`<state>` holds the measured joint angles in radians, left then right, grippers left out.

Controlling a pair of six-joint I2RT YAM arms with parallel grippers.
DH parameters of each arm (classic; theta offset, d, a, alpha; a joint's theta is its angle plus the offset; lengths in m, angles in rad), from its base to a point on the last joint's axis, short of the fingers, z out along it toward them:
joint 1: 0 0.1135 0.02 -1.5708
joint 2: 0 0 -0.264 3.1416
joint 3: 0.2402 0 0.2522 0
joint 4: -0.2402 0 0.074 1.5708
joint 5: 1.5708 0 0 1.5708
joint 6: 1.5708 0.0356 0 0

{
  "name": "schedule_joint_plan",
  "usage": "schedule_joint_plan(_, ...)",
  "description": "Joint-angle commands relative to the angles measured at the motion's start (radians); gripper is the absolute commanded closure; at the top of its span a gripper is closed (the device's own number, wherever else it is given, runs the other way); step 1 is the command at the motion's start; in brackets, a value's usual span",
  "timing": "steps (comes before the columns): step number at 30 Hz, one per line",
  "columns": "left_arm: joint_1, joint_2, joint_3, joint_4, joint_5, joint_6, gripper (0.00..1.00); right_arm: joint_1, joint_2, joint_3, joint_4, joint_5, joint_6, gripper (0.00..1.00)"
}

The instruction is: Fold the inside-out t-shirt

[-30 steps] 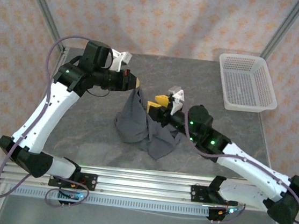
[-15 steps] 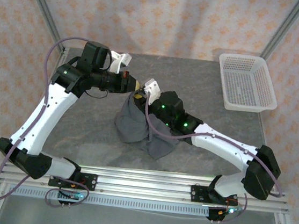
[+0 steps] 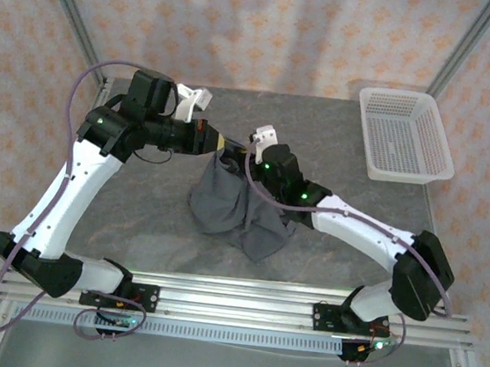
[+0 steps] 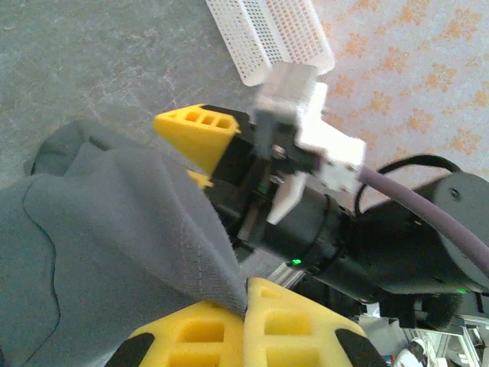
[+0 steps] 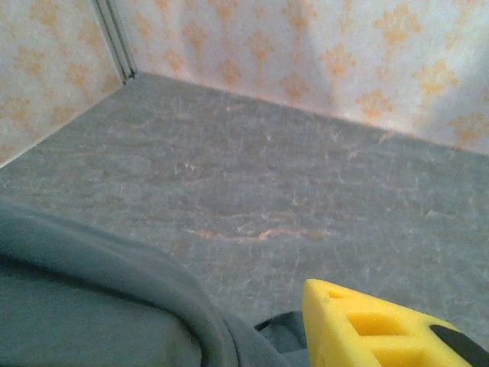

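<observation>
**Shirt hoisted in a bunch, no fold made yet**

The left gripper has its jaws closed tight on a pinch of the inside-out t-shirt, holding that edge up above the surface. The rest of the shirt hangs from the pinch in a crumpled cone, and its lower folds are heaped on the surface between the two arms.

The right gripper is close beside the left one at the top of the cloth. Its jaws are partly apart, and I cannot tell whether they have any fabric between them.

The white mesh basket sits well apart at the far right corner.

By my reading the task is at an early stage. The shirt is neither spread flat nor creased, so turning it out, laying it flat and every fold all remain to be done.
</observation>
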<state>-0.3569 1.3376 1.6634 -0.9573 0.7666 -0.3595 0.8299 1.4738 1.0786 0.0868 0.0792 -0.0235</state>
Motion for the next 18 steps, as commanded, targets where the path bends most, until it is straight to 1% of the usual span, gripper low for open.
schedule_joint_plan(1,0.010,-0.020,0.059,-0.059,-0.058,0.062,1.00,-0.041,0.046,0.056,-0.168,-0.048,0.212,0.61)
schedule_joint_plan(3,0.013,-0.016,0.074,-0.118,-0.142,0.096,1.00,-0.065,0.024,0.040,-0.181,-0.096,0.283,0.63)
schedule_joint_plan(6,0.023,-0.019,0.062,-0.190,-0.281,0.146,1.00,-0.089,-0.054,0.002,-0.202,-0.162,0.333,0.69)
schedule_joint_plan(8,0.032,-0.018,0.030,-0.207,-0.340,0.167,1.00,-0.098,-0.119,-0.022,-0.208,-0.225,0.341,0.78)
schedule_joint_plan(9,0.035,-0.017,0.008,-0.208,-0.370,0.171,1.00,-0.100,-0.152,-0.036,-0.202,-0.257,0.337,0.84)
schedule_joint_plan(11,0.041,-0.007,-0.032,-0.199,-0.394,0.174,1.00,-0.100,-0.207,-0.064,-0.176,-0.338,0.333,0.94)
schedule_joint_plan(12,0.044,0.002,-0.054,-0.189,-0.398,0.171,1.00,-0.100,-0.228,-0.077,-0.155,-0.385,0.334,0.96)
schedule_joint_plan(15,0.051,0.038,-0.112,-0.151,-0.404,0.164,1.00,-0.100,-0.273,-0.101,-0.094,-0.528,0.350,0.97)
schedule_joint_plan(16,0.054,0.051,-0.128,-0.136,-0.426,0.165,1.00,-0.100,-0.284,-0.112,-0.067,-0.562,0.358,0.98)
schedule_joint_plan(18,0.070,0.064,-0.164,-0.098,-0.474,0.165,1.00,-0.101,-0.315,-0.128,-0.042,-0.569,0.377,0.97)
